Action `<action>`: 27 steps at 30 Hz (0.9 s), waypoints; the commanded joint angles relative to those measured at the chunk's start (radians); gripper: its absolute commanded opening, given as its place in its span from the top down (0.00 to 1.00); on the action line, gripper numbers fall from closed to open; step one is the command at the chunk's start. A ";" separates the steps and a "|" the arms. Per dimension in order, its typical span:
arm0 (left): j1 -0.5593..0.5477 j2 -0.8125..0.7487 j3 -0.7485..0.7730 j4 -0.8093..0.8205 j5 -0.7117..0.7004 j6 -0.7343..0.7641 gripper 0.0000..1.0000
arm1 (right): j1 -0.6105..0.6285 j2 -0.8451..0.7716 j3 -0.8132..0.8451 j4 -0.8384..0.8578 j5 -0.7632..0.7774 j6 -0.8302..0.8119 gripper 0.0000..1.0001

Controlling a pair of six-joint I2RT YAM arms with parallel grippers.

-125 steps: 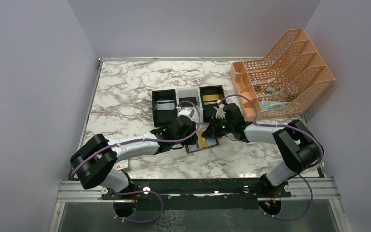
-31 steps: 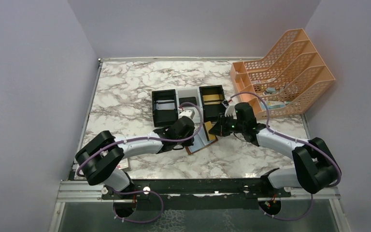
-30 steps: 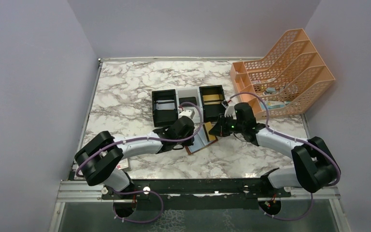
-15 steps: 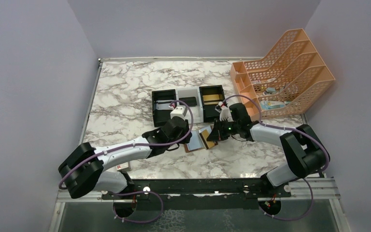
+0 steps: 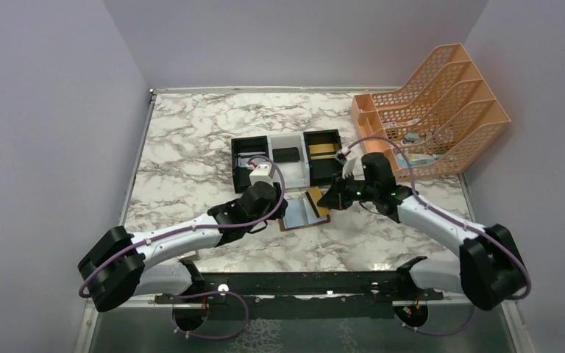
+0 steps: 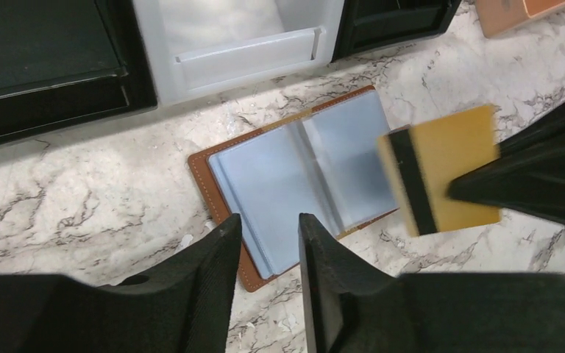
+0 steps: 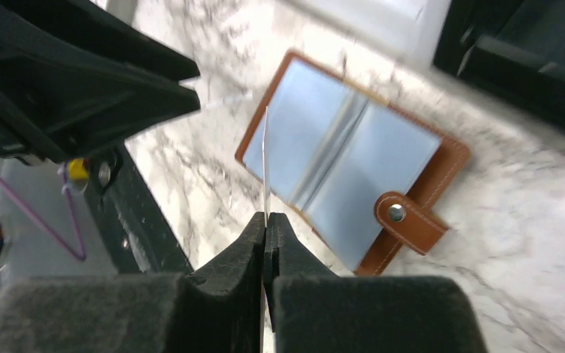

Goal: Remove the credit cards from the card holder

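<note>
The brown card holder (image 5: 299, 215) lies open on the marble, its blue-grey pockets (image 6: 301, 173) facing up and its snap tab (image 7: 405, 218) at one end. My right gripper (image 5: 332, 198) is shut on a gold credit card (image 6: 441, 179) with a black stripe and holds it above the holder's right side. In the right wrist view that card (image 7: 265, 158) shows edge-on between my right gripper's (image 7: 265, 218) fingers. My left gripper (image 6: 269, 218) stands open just above the holder's near-left corner with nothing between its fingers. A dark card (image 5: 287, 154) and a gold card (image 5: 324, 150) lie in the tray.
The black-white-black tray (image 5: 251, 173) sits just behind the holder. An orange file rack (image 5: 430, 110) with some items stands at the back right. Grey walls close in the marble table (image 5: 191, 147) on three sides.
My left gripper is open and has moved slightly to the left, still over the holder. The right gripper has kept its hold on the gold card, now clear above the holder.
</note>
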 commanded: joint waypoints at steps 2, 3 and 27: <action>-0.003 -0.099 -0.044 0.006 -0.069 -0.022 0.56 | -0.002 -0.256 -0.031 0.012 0.262 0.038 0.99; -0.004 -0.115 -0.051 0.005 -0.073 -0.023 0.53 | -0.003 -0.308 -0.047 0.028 0.282 0.039 0.99; 0.117 -0.371 -0.063 -0.177 0.026 0.039 0.01 | -0.003 -0.532 -0.059 0.064 0.783 -0.099 0.99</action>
